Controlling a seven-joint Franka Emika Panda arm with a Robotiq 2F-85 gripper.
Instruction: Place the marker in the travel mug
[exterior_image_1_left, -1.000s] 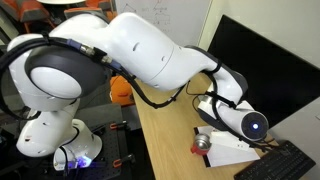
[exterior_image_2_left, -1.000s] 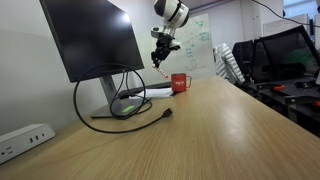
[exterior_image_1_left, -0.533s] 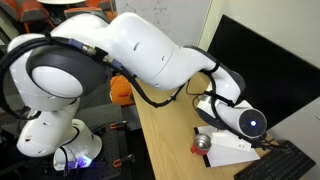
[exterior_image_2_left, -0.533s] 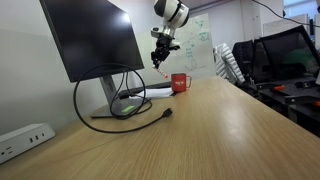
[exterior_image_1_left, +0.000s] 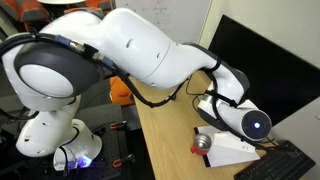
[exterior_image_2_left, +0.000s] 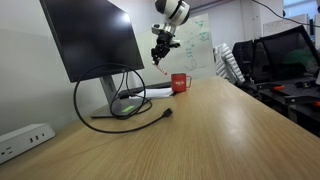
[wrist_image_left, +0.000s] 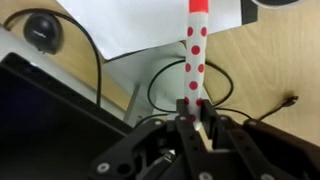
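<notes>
The gripper (exterior_image_2_left: 160, 55) hangs over the table (exterior_image_2_left: 230, 130), clasping a marker (exterior_image_2_left: 158, 64) that points down. The red mug (exterior_image_2_left: 180, 83) stands on the table, lower and just beside the marker, near the monitor (exterior_image_2_left: 95, 40).

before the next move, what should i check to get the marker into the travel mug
1. Marker gripped: ok. The wrist view shows it clamped between the fingers of the hand.
2. Travel mug upright on the table: ok.
3. Marker lined up over the mug: not ok. In an exterior view the hand sits high and off to the monitor side of the mug, and the wrist view shows the mug only at its top right edge.
4. Mug top open to take the marker: cannot tell.
5. Hand clear of the monitor: ok, a gap shows between them.
</notes>
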